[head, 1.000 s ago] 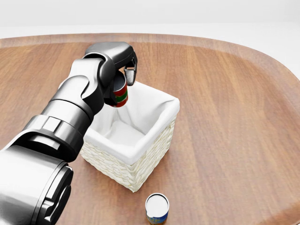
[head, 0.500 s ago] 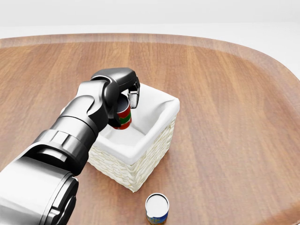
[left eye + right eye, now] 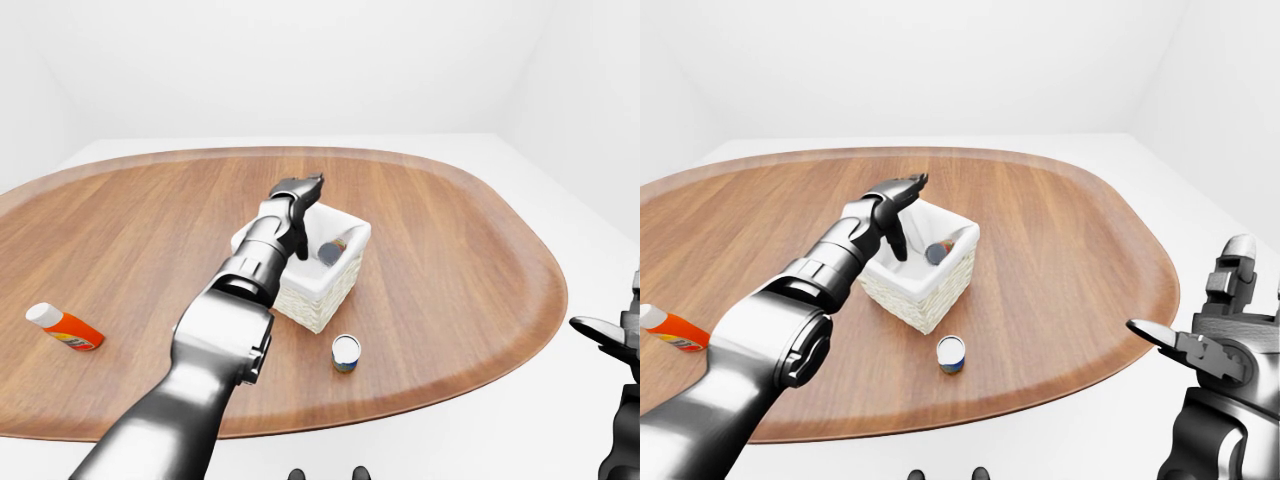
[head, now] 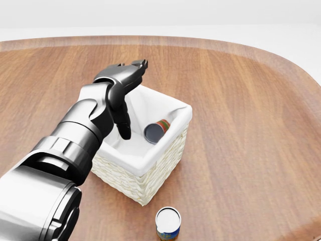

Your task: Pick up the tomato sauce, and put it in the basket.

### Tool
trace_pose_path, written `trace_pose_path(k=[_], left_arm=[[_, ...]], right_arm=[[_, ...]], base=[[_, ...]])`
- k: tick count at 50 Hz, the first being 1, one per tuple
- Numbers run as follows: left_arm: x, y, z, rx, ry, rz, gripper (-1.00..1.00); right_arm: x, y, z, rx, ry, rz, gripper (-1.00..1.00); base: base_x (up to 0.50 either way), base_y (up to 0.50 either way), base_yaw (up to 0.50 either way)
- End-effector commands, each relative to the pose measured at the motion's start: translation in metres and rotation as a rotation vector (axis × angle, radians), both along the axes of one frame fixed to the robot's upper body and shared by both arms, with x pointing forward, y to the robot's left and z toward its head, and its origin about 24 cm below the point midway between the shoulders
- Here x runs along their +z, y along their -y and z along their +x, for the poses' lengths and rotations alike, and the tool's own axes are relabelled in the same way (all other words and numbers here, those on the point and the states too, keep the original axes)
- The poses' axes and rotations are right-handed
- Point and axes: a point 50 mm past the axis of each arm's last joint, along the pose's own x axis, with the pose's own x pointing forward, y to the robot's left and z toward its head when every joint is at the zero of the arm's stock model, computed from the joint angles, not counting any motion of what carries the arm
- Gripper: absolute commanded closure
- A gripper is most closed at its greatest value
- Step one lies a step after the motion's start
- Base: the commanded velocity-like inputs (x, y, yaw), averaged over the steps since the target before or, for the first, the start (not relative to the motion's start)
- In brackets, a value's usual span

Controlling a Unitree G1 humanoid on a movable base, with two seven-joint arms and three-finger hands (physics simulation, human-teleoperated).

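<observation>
In basket (image 4: 165, 165), tomato sauce (image 4: 155, 131), beside spread left hand (image 4: 120, 95)

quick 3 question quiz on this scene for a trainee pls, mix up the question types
1. True or false: the tomato sauce lies inside the basket.
2. The left robot hand is: A) shut on the can B) open above the basket C) out of view.
3. Fill in: in the head view, a can with a white top stands on the table ____ the basket.

Key: 1 true; 2 B; 3 below.
</observation>
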Motion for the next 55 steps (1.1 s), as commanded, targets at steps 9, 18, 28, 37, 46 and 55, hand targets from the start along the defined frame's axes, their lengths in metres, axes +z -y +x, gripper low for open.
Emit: trace_pose_path(k=[9,18,28,37,46,55], left_arm=[[0.0004,-0.0060,0.0011,0.019,0.014,-0.011,-1.00],[0.0017,-0.0067,0.0015,0.021,0.017,-0.012,-1.00],[0.0007,-0.0097,0.0018,0.029,0.015,-0.012,-1.00],[0.0010,-0.0096,0.0017,0.028,0.003,-0.025,-1.00],[0.0050,-0.0092,0.0024,0.027,0.006,-0.034,-1.00],[0.0031,-0.0104,0.0022,0.029,0.007,-0.024,-1.00]], right_arm=[[-0.0021,-0.0002,0.0013,0.003,-0.008,0.003,-1.00],[-0.0011,-0.0005,0.0009,0.001,-0.005,0.002,-1.00],[0.0005,-0.0008,0.0009,0.000,0.000,0.000,-1.00],[0.0019,-0.0010,0.0005,-0.002,0.006,-0.002,-1.00],[-0.0010,-0.0004,0.0019,0.002,-0.006,0.000,-1.00],[-0.0002,-0.0012,0.0013,0.001,-0.004,-0.001,-1.00]], base=[[0.00,0.00,0.00],[0.00,0.00,0.00],[0.00,0.00,0.00],[0.00,0.00,0.00],[0.00,0.00,0.00],[0.00,0.00,0.00]])
